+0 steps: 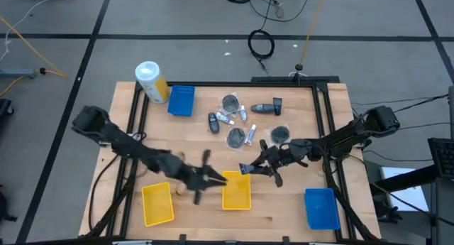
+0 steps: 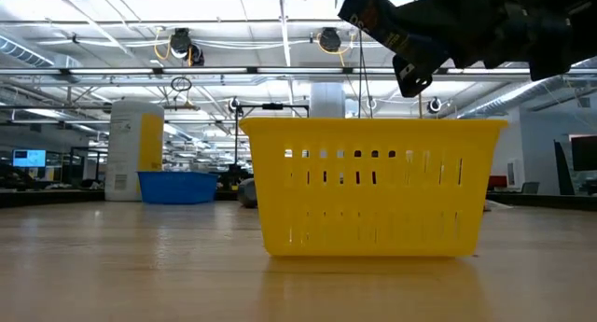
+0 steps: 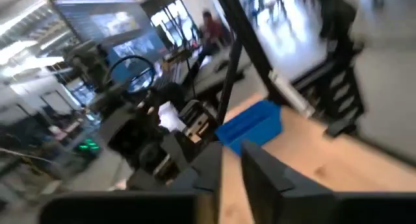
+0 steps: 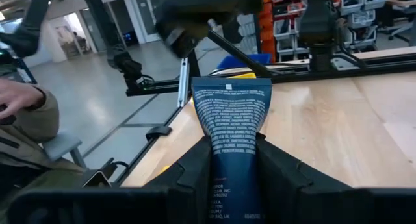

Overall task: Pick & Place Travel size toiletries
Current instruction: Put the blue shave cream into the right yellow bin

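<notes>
One dark blue tube is clamped between the right gripper's fingers, held out nearly level, well above the table near the middle yellow tray, not yet being lowered into it. Left gripper is moving fast, high above the table, with nothing in it, fingers slightly apart. Most toiletries are still loose mid-table, well apart from both grippers.

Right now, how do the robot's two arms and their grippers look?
Both arms are dark, almost black, built of slim jointed links. The left arm and right arm each end in a bulky rounded base joint. The left gripper and right gripper have two flat, dark, wedge-shaped fingers. No markings show.
</notes>
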Tool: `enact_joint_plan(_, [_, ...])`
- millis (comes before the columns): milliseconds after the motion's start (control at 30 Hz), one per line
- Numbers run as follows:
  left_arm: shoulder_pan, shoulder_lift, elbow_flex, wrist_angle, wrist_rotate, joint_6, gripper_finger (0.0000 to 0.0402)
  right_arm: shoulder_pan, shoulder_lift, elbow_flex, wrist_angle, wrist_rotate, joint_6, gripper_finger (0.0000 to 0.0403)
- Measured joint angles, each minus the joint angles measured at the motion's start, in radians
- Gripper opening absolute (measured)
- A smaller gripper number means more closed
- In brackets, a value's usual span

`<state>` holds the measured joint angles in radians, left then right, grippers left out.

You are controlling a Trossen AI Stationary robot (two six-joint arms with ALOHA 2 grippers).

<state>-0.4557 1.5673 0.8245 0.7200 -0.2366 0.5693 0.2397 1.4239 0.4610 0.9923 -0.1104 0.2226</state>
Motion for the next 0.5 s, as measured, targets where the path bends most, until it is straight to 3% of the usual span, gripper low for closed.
enact_joint_plan(100, [-0.011, 0.091, 0.177, -0.272, -0.158, 0.090, 0.0132, 0.012, 0.000, 0.000, 0.001, 0.000, 0.000, 0.0091])
enact_joint_plan(200, [-0.003, 0.178, 0.329, -0.550, -0.334, 0.075, 0.0190, 0.025, 0.000, 0.001, 0.007, 0.000, 0.000, 0.0091])
enact_joint_plan(333, [0.021, 0.290, 0.462, -0.599, -0.408, 0.056, 0.0243, 0.032, 0.000, 0.001, 0.006, -0.001, -0.003, 0.0091])
enact_joint_plan(500, [0.021, 0.373, 0.544, -0.596, -0.412, 0.091, 0.0258, 0.036, 0.000, 0.002, -0.002, 0.001, 0.005, 0.0091])
